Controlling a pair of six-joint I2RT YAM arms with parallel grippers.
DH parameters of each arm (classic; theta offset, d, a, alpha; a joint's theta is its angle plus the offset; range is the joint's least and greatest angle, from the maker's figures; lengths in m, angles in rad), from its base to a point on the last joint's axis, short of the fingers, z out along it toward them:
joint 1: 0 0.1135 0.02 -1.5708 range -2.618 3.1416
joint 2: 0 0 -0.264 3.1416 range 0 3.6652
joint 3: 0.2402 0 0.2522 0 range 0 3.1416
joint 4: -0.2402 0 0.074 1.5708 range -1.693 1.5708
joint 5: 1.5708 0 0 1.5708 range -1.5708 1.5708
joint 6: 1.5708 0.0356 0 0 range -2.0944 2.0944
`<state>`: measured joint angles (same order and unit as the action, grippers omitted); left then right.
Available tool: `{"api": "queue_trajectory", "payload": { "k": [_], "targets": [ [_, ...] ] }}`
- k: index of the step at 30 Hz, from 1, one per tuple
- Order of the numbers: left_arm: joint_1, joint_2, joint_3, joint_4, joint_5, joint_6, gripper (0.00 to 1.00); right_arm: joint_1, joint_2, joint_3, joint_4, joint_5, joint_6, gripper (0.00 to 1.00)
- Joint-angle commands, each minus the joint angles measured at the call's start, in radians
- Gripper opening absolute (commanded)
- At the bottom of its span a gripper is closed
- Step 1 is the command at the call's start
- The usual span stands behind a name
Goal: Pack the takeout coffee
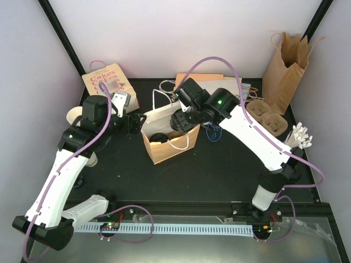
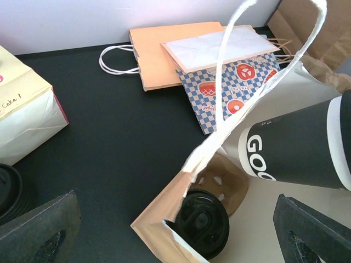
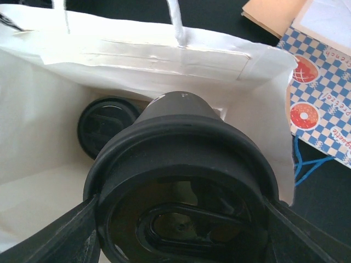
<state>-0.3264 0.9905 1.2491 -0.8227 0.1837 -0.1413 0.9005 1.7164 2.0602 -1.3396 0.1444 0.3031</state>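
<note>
— Takeout coffee [image 3: 181, 181] hangs in the mouth of the paper bag [image 3: 153, 60], with the right gripper [image 3: 181, 233] clamped on its 2 sides. I would lower it straight down into the free place beside the other lidded cup [image 3: 107, 123], and release only then.

— Yes. The left gripper [image 2: 175, 235], jaws wide and empty, hovers just outside the bag. Its camera shows a cardboard carrier [image 2: 227, 183] under that other cup; the right wrist view shows only a little of it.

Dark lettered cup [image 2: 296, 150] over open paper bag [image 2: 156, 216]
</note>
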Motion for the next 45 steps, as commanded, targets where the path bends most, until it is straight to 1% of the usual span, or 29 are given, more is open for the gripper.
{"api": "queue_trajectory", "payload": {
  "k": [1, 6, 11, 13, 18, 24, 30, 34, 36, 38, 41, 45],
  "targets": [
    [0.014, 0.002, 0.042, -0.003, -0.003, 0.006, 0.99, -0.005, 0.000, -0.009, -0.026, 0.064, -0.014, 0.70],
    [0.060, 0.010, 0.062, -0.033, -0.025, -0.021, 0.99, -0.003, -0.034, -0.084, -0.015, 0.067, -0.013, 0.70],
    [0.137, 0.008, 0.074, -0.030, 0.020, -0.024, 0.99, 0.002, -0.100, -0.191, 0.014, 0.047, -0.006, 0.70],
    [0.150, 0.011, 0.077, -0.028, 0.037, -0.025, 0.99, 0.010, -0.125, -0.221, 0.021, 0.041, -0.002, 0.70],
    [0.156, 0.034, 0.064, -0.002, 0.053, -0.037, 0.99, 0.031, -0.186, -0.282, 0.031, 0.031, 0.006, 0.70],
    [0.156, 0.090, -0.001, 0.075, 0.101, -0.059, 0.99, 0.080, -0.252, -0.353, 0.063, 0.046, 0.011, 0.70],
    [0.154, 0.160, -0.074, 0.160, 0.218, -0.103, 0.99, 0.116, -0.312, -0.454, 0.119, 0.049, 0.012, 0.70],
    [0.150, 0.207, -0.070, 0.145, 0.293, -0.127, 0.98, 0.123, -0.347, -0.519, 0.147, 0.056, 0.016, 0.70],
    [0.136, 0.198, -0.072, 0.155, 0.357, -0.126, 0.96, 0.124, -0.373, -0.551, 0.177, 0.054, 0.015, 0.69],
    [0.084, 0.153, -0.090, 0.201, 0.390, -0.106, 0.96, 0.124, -0.386, -0.568, 0.199, 0.054, 0.012, 0.69],
    [-0.012, 0.054, -0.095, 0.226, 0.319, -0.098, 0.96, 0.124, -0.394, -0.572, 0.218, 0.068, 0.010, 0.69],
    [-0.088, -0.057, -0.092, 0.195, 0.259, -0.141, 0.95, 0.124, -0.400, -0.571, 0.238, 0.082, 0.011, 0.69]
  ]
}}
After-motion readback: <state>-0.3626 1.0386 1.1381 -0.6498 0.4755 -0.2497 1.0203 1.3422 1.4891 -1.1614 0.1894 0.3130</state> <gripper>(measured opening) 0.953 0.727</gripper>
